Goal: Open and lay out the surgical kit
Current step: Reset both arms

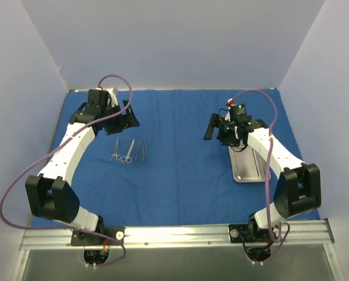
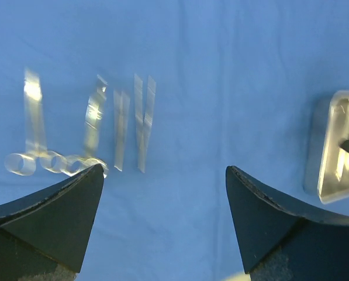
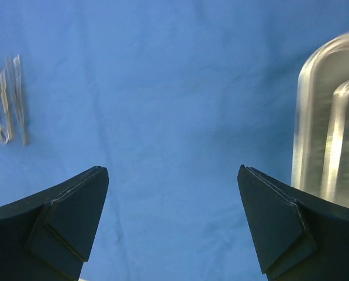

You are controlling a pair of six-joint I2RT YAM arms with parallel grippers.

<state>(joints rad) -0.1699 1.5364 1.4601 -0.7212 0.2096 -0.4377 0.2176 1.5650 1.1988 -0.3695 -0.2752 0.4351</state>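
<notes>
Left gripper (image 2: 162, 175) jaws wide, empty, over spread blue cloth (image 1: 180, 175); instruments (image 2: 86, 126) in row just beyond one fingertip. Right gripper (image 3: 171, 175) jaws wide, empty; steel tray (image 3: 329, 117) beside its other fingertip.

Robotics lab cell here: plain pale panels (image 1: 174, 41) boxing in workspace, left arm (image 1: 66, 155) and right arm (image 1: 276, 155) bolted to aluminium rail (image 1: 174, 234), purple cables (image 1: 1, 209) looping.

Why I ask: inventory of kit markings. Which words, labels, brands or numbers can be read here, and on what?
No readable text anywhere.
The steel tray, the instruments and the blue cloth show no lettering; any engraving on the instruments would be too small and blurred to tell.
</notes>
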